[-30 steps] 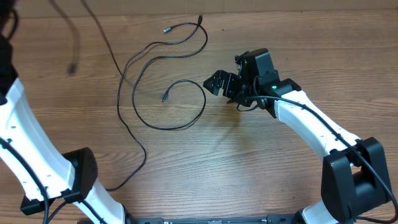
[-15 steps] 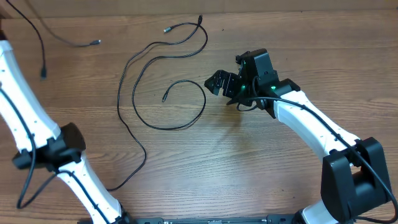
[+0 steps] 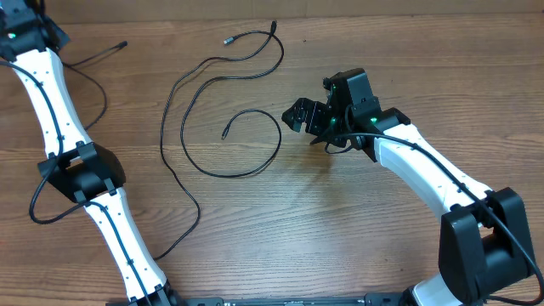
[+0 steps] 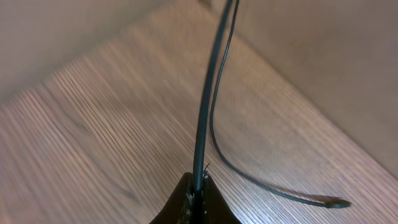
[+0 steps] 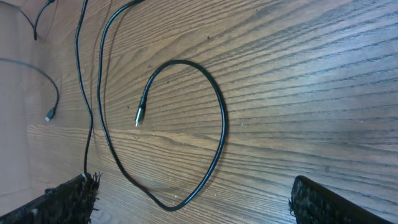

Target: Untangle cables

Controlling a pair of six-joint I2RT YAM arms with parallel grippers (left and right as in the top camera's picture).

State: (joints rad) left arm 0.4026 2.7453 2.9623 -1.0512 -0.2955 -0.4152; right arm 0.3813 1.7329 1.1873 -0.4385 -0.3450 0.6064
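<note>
Left wrist shows our left gripper (image 4: 198,194) pinched shut on a thin black cord with a small plug (image 4: 206,106), at the far left of the brown wooden table (image 3: 340,229), apart from the rest. Our right gripper (image 3: 299,115) hangs wide-jawed beside the looped thin black cable (image 3: 255,172); next we must lower and pinch it. Overhead, the gripper's own body hides our left fingertips

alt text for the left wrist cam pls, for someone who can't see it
The left gripper is shut on a thin black cable that runs straight up and out of the top of the frame. A thinner-looking strand curves back down to a plug end lying on the wooden table; the picture is slightly blurred.
</note>
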